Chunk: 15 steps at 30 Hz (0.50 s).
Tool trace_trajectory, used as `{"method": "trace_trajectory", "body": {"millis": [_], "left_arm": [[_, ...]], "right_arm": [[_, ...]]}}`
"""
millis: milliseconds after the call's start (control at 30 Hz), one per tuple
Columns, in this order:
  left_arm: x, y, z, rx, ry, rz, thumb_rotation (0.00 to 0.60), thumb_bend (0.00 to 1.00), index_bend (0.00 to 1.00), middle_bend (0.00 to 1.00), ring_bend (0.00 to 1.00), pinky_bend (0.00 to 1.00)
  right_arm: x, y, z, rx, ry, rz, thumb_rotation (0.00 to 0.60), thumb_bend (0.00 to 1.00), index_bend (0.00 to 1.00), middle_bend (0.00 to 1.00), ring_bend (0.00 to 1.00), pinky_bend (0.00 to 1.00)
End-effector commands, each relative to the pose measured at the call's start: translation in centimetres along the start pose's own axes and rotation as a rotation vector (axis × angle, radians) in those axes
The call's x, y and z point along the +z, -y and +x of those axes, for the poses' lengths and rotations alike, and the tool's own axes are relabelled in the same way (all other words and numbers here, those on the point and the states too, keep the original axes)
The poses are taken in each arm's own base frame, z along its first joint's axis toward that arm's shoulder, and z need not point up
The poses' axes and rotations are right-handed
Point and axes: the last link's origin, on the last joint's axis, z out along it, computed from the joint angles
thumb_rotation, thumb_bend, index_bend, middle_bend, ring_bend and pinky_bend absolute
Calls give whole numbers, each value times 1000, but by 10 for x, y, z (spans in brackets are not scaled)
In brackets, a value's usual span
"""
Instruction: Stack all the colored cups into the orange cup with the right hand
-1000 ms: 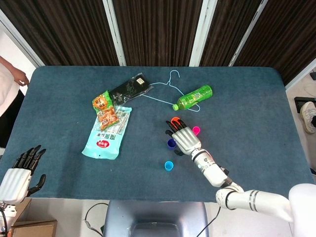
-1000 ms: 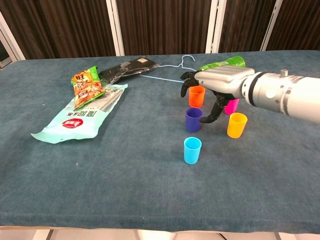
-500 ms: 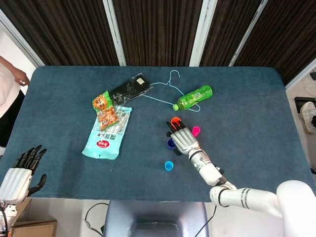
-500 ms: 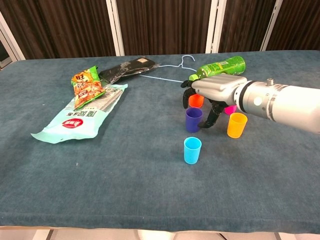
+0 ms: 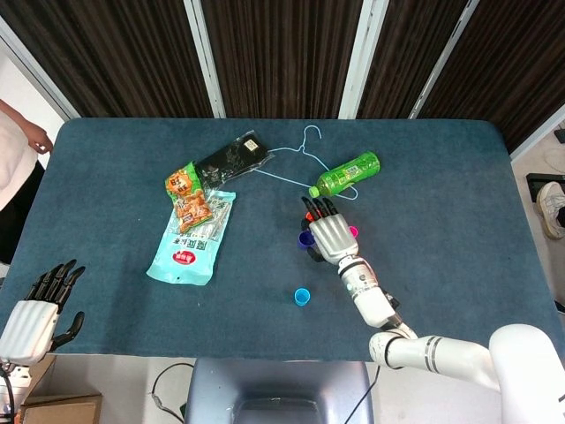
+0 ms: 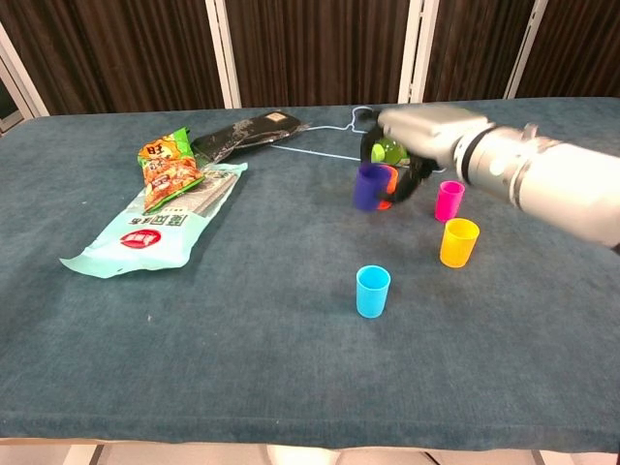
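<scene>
Above the table, right hand (image 6: 418,145) grips the purple cup (image 6: 368,187), lifted.

Open cloth is seen lower left of the chest view; the small light-blue plastic cup (image 6: 373,291) blocks centre-right passage

Cups: five — purple cup (image 6: 369,187), orange cup (image 6: 386,186), pink cup (image 6: 449,201), yellow cup (image 6: 458,242), blue cup (image 6: 372,292)
Snack packets: three
Bottles: one
Hangers: one
My hands: two
</scene>
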Motion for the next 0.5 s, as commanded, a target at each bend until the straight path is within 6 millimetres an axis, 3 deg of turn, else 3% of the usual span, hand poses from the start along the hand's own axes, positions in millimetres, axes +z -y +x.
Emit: {"method": "trace_trajectory", "body": {"millis": [33,233,500], "left_arm": [[0,0,0,0,1,-1,600,445,0,0,0,128],[2,-1,-2,3,8,-1,600,444,0,0,0,128],[4,-2,-5,7,23,-2,600,445,0,0,0,128]], "right_arm": [[4,-14,27,65,-151,-57,600,509,604,0,0,0],[15,-26,33,28,-152,-116,600,509,603,0,0,0],[25,-23,11,2,-84,-132,600,509,609,0,0,0]]}}
